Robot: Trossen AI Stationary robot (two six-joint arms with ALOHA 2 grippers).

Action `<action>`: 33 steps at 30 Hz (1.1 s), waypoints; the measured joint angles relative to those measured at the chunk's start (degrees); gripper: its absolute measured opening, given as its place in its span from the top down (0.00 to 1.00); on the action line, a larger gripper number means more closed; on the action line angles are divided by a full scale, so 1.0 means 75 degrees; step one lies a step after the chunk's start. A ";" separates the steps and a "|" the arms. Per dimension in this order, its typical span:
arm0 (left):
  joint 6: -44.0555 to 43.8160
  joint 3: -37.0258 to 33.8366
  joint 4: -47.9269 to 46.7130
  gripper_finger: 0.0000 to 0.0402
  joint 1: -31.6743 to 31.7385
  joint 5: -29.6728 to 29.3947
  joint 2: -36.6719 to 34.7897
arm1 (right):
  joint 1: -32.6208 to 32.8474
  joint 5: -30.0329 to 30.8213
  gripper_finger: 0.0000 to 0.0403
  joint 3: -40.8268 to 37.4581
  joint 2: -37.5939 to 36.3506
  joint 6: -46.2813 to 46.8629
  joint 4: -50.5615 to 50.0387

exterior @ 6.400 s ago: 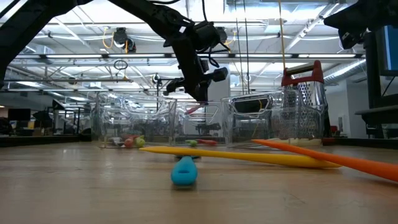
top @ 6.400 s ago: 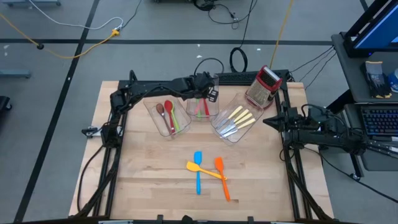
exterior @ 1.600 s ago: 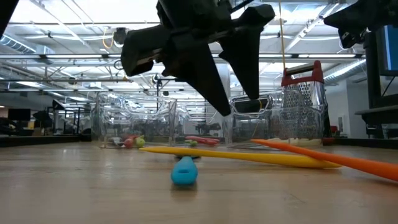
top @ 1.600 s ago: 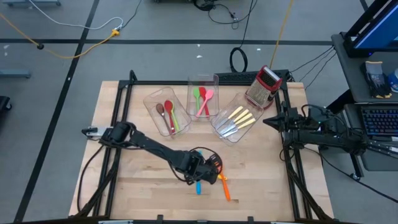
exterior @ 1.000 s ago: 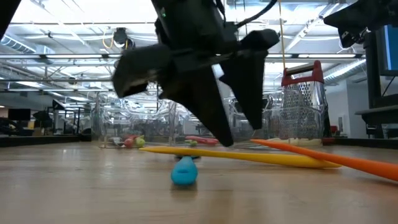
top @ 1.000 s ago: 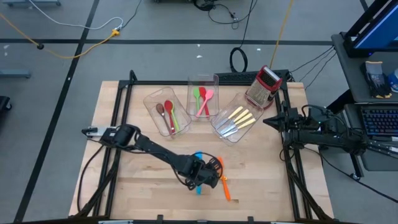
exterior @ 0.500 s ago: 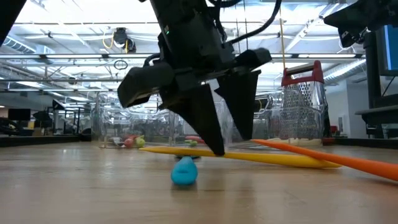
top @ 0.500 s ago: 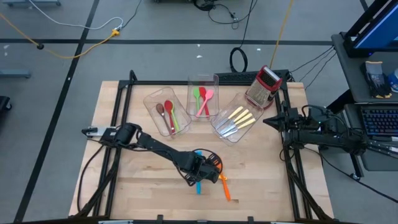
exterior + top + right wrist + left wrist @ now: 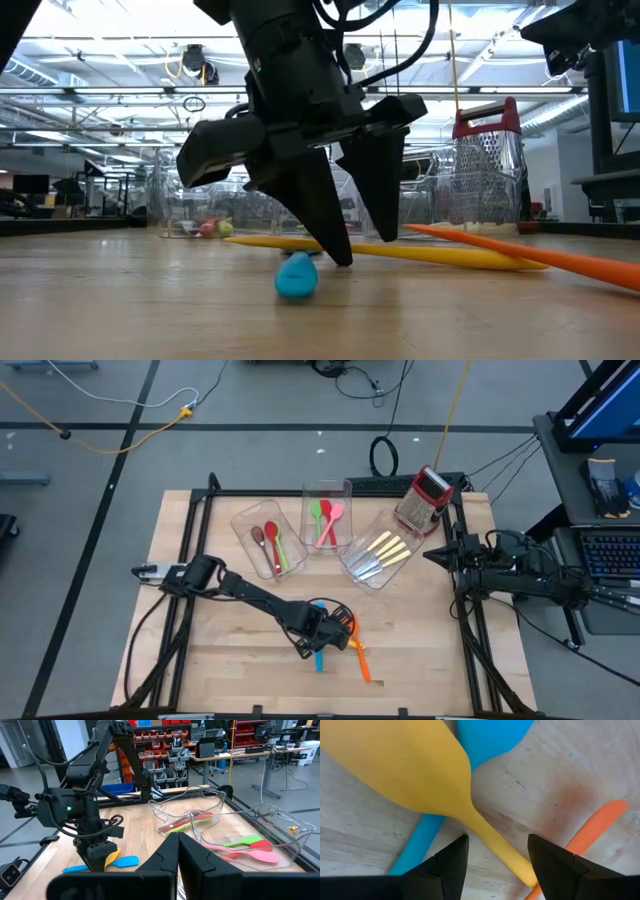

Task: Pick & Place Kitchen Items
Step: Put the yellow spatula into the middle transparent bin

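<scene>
My left pincer [image 9: 345,255] is down at the near middle of the counter [image 9: 230,660], fingers spread and gripping nothing, their tips low on either side of the yellow spatula [image 9: 410,775] handle. That spatula lies across the blue spatula [image 9: 296,275], with the orange spatula [image 9: 530,257] just to its right, all three flat on the wood. Farther back stand three clear bins: the left bin [image 9: 243,530] holds brown, red and green spoons [image 9: 272,542], the middle bin [image 9: 326,491] holds green, red and pink spatulas [image 9: 325,519], and the right bin [image 9: 352,570] holds cream-handled cutlery [image 9: 382,552]. A grater [image 9: 422,500] stands at the far right. My right pincer [image 9: 177,855] is closed and empty, parked at the counter's right edge.
</scene>
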 joint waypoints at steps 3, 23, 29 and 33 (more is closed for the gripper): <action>0.0116 -0.0043 0.0073 0.47 0.0000 0.0019 -0.0003 | -0.0002 0.0000 1.00 0.0000 0.0002 -0.0002 0.0000; 0.0110 -0.0054 -0.0309 0.75 0.0070 -0.0138 0.0038 | -0.0001 0.0000 1.00 0.0000 0.0001 0.0021 0.0000; 0.0119 -0.0060 -0.0312 0.76 0.0070 -0.0276 0.0041 | -0.0002 0.0000 1.00 0.0000 0.0002 0.0021 0.0000; 0.0118 -0.0063 -0.0315 0.82 0.0061 -0.0534 0.0044 | -0.0001 0.0000 1.00 0.0000 -0.0001 0.0021 0.0000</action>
